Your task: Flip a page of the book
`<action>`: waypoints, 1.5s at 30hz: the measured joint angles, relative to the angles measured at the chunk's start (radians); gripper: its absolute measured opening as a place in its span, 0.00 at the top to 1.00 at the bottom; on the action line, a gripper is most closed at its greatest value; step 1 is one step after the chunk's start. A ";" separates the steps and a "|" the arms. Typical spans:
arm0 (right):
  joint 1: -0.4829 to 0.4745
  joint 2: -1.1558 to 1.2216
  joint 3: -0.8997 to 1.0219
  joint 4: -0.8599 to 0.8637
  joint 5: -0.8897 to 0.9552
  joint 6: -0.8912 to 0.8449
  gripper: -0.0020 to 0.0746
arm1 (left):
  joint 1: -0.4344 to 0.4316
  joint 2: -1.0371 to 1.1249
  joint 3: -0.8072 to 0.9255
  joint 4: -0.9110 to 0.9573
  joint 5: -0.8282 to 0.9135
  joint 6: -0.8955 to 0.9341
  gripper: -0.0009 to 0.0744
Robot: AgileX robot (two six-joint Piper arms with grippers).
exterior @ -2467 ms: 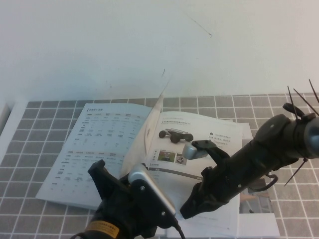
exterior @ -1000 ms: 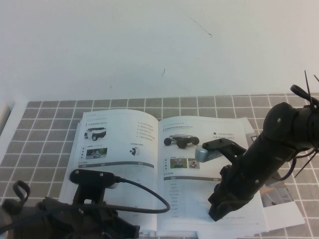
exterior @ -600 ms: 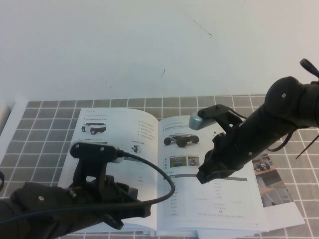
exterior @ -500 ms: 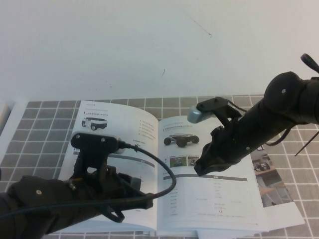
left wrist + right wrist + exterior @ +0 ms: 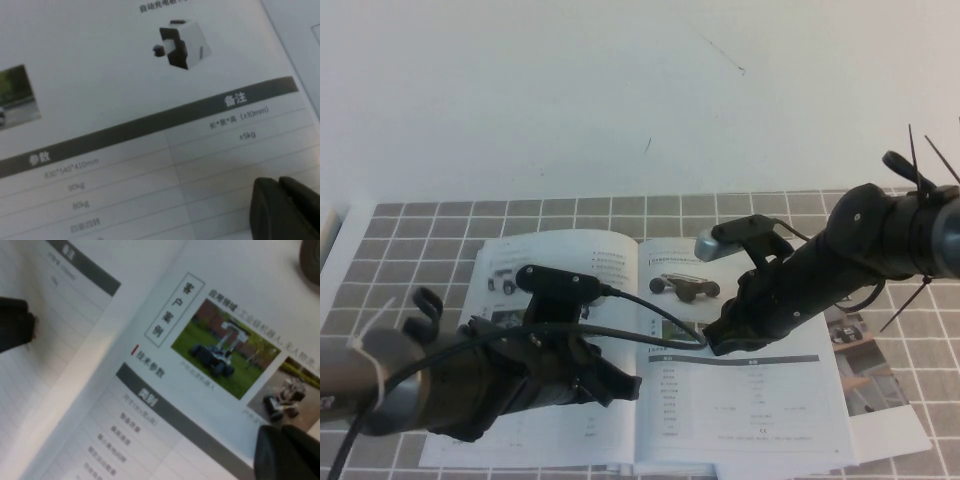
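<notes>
The book [image 5: 750, 400] lies open and flat on the grey tiled table. The page [image 5: 610, 262] lies flat as its left leaf, with small vehicle photos and a table facing up; the left wrist view [image 5: 150, 125] shows it close up. My left gripper [image 5: 625, 385] is shut and empty, low over that leaf near the spine, and its closed tips [image 5: 279, 182] sit just above the table print. My right gripper [image 5: 715, 343] is shut and empty over the right-hand leaf beside the spine, and its tips [image 5: 282, 429] sit by the small colour photos. Both arms hide parts of the pages.
A loose leaflet with colour room photos [image 5: 865, 370] sticks out from under the book at the right. The tiled table [image 5: 400, 230] ends at a white wall [image 5: 620, 90] behind. The left gripper's tip [image 5: 15, 322] shows in the right wrist view.
The page stood upright at the spine and now lies flat on the left. My left arm has reached across it toward the spine. My right gripper moved up the page toward the wall.
</notes>
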 joint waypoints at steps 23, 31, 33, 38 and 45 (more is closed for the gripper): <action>0.000 -0.589 0.000 -0.228 -0.023 -0.087 0.98 | 0.000 -0.609 -0.015 -0.017 0.131 0.183 0.99; 0.000 -0.889 0.049 -0.584 0.225 0.141 0.98 | 0.057 -0.885 -0.017 0.105 0.463 0.031 0.99; 0.000 -0.970 0.098 -0.663 0.284 0.203 0.98 | 0.090 -0.923 -0.017 0.257 0.577 -0.107 0.99; 0.000 -1.192 0.266 -0.899 0.341 0.368 0.98 | 0.191 -0.964 -0.017 0.797 0.786 -0.540 0.99; 0.000 -1.529 0.589 -1.065 0.329 0.601 0.98 | 0.287 -1.017 0.077 1.244 0.711 -0.784 0.99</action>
